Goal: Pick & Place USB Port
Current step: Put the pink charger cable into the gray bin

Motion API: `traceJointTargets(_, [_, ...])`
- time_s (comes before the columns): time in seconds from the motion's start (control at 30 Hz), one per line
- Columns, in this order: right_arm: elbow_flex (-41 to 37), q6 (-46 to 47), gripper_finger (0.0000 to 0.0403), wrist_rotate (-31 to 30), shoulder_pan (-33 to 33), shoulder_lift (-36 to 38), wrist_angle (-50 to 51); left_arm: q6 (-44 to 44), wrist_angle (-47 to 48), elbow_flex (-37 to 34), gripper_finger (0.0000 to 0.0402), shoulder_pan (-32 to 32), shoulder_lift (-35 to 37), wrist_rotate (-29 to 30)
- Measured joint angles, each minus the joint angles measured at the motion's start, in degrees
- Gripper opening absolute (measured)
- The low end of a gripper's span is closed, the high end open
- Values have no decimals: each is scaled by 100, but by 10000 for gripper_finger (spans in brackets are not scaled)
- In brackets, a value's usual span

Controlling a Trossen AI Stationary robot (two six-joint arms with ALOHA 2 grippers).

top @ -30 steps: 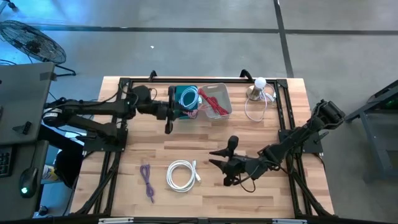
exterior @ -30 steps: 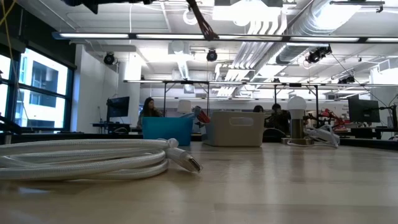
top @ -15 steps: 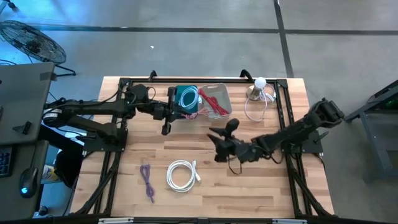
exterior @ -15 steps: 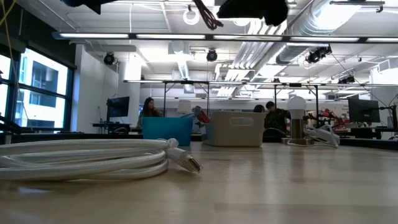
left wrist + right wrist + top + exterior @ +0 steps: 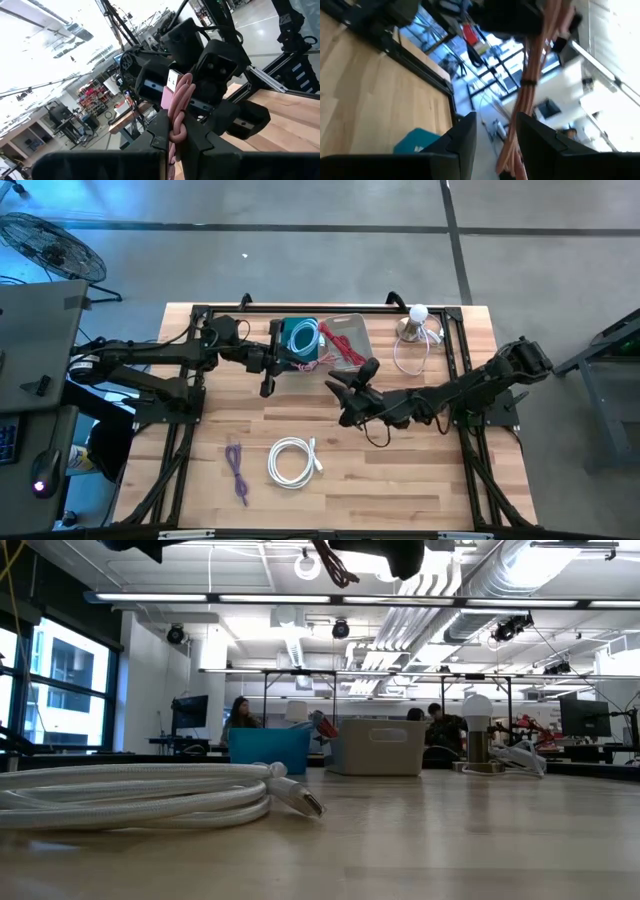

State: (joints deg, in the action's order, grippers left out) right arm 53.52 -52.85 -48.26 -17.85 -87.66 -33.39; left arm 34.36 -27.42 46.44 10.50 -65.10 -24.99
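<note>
Left tool (image 5: 174,135) clamped on pink cable (image 5: 179,107), right arm (image 5: 200,60) close behind

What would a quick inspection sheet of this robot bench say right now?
Surface: wooden table inside a black frame.
Job's things: blue bin holding a coiled cable; clear bin with red cable; pink cable.
Clutter: white bulb lamp.
Grippers: left gripper shut on the pink cable by the bins; right gripper near the clear bin, its own black wiring dangling below it.
Cables: white coiled cable, purple cable on the table.
Surroundings: concrete floor, fan, people at far desks.
</note>
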Motion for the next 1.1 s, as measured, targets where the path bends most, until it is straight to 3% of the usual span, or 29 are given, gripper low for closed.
traceJointTargets(0.33, [0, -128, 130, 670, 572, -2, -54, 111, 67, 0, 13, 4, -2, -214])
traceJointTargets(0.9, [0, -399, 130, 1286, 807, -6, -375, 269, 14, -4, 13, 1, -194, -304])
traceJointTargets(1.1, [40, 50, 84, 1422, 970, -6, -300, 243, 44, -4, 13, 2, -203, -350])
